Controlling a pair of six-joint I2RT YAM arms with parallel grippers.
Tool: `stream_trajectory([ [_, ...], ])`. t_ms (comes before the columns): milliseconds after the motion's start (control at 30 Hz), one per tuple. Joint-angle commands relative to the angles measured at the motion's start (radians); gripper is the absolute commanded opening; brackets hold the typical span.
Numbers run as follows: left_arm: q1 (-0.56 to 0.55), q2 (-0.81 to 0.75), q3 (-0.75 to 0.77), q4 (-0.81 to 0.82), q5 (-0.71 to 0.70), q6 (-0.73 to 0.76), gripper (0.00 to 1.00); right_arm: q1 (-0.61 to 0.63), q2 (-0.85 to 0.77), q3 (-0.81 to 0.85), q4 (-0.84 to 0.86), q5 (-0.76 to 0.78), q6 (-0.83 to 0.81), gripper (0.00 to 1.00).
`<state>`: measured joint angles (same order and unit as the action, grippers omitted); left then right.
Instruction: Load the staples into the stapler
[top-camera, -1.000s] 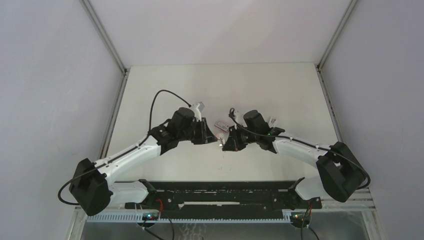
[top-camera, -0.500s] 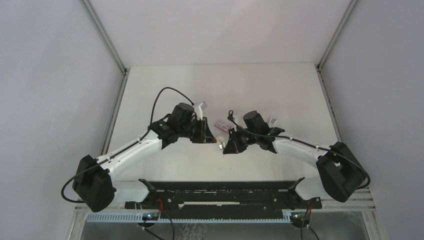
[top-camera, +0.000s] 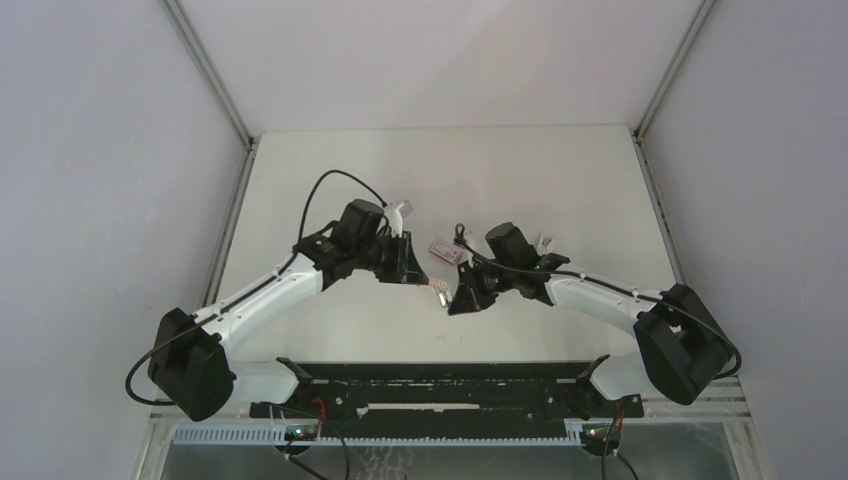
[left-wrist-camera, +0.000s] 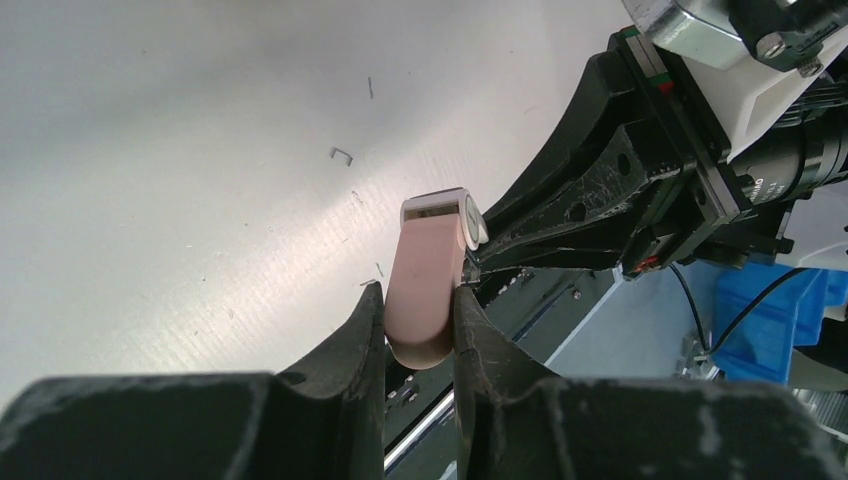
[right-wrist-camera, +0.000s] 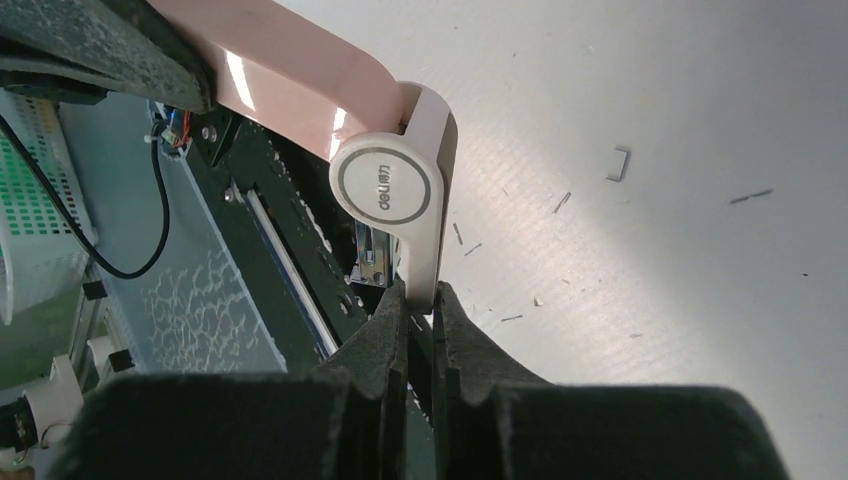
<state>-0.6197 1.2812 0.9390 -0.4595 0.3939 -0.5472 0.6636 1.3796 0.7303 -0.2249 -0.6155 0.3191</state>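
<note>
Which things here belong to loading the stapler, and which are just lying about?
Job: stapler, held by left fingers and right fingers; box of staples.
Lying about: loose staples scattered around; small white clip.

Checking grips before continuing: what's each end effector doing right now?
Left end effector: closed on the pink stapler.
Right end effector: closed on the stapler too, white end.

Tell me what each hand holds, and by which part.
Both hold the stapler: the left hand grips its pink body, and the right hand pinches the end of its white arm.
</note>
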Motion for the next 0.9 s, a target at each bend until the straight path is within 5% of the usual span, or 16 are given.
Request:
stream_trajectory([
  [0,0.081,-0.010,0.058,-0.032,-0.225,0.145,0.14,0.001,-0.033,-0.012,-0.227,-0.072,-0.012,0.00],
  [600,0.080,-0.148,-0.077,0.151,-0.338,0.168,0.64,-0.034,-0.030,-0.019,-0.222,-0.205,0.054,0.00],
  [867,0.074,-0.320,-0.270,0.427,0.049,0.167,0.70,-0.073,-0.036,-0.025,-0.159,-0.263,0.095,0.00],
])
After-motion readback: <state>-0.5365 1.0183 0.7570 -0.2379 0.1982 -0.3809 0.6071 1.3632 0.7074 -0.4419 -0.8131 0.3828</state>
